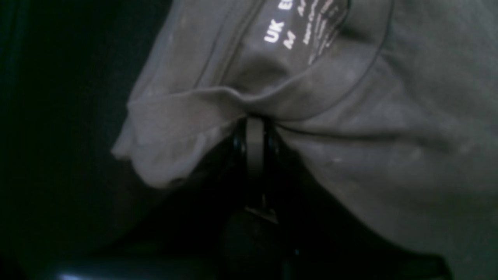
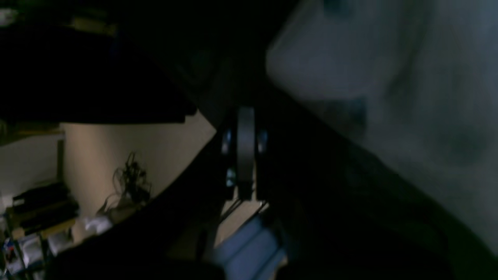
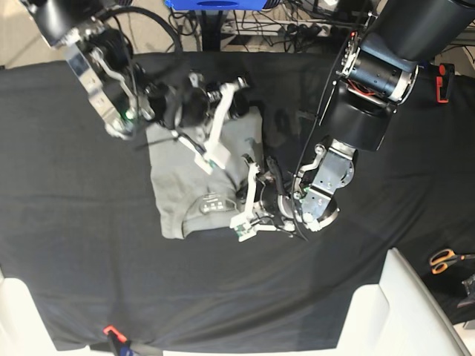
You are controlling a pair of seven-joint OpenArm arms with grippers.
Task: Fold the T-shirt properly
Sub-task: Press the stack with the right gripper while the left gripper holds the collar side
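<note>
Folding is judged partly done — the T-shirt (image 3: pixel 189 185) is seen in the base view as a compact grey block on the black-clothed desk (image 3: pixel 67 245), narrower than a spread shirt would be, with no sleeve seen sticking out and the collar end with its white label (image 3: pixel 212 202) turned toward the near edge. The left pincer (image 1: pixel 255 120) is closed on the shirt's edge just below the collar, as the left wrist view shows: cloth is pinched between the jaws and drawn into a ridge beneath the printed label. The right pincer (image 2: pixel 245 128) is closed as well; grey cloth is seen beside it in the blurred right wrist view, but whether any is held cannot be told. In the base view it sits at the shirt's far edge. What is left, by this reading, is a final fold of the collar end over the body — and a flattening, since the near edge is rumpled.
</note>
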